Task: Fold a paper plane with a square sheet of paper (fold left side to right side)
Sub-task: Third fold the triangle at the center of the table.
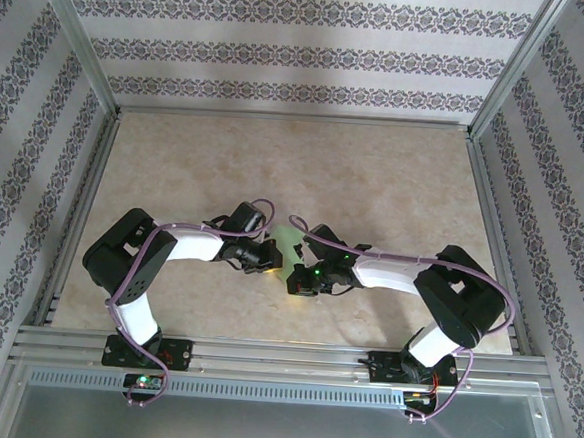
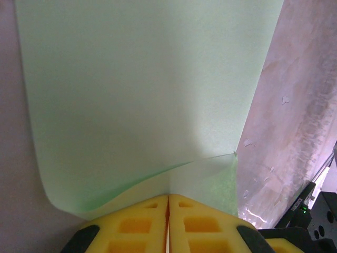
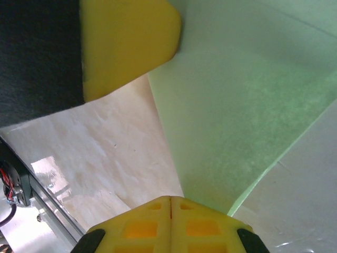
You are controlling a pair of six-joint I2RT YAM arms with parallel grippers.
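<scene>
The square sheet of paper (image 1: 288, 247) is light green and stands curled up off the table between the two arms. My left gripper (image 1: 267, 259) reaches it from the left. In the left wrist view its yellow fingertips (image 2: 168, 197) are shut on the sheet of paper (image 2: 147, 89), which bends over above them with one layer's edge crossing. My right gripper (image 1: 300, 278) is at the sheet's near end. Its jaws (image 3: 171, 198) are pressed together, and the paper (image 3: 247, 95) comes down to the right fingertip. Whether any paper is caught there I cannot tell.
The beige table top (image 1: 375, 175) stretches behind the arms inside a metal frame with patterned walls. The left gripper's yellow finger (image 3: 126, 42) shows at the top left of the right wrist view. The metal rail (image 1: 282, 357) runs along the near edge.
</scene>
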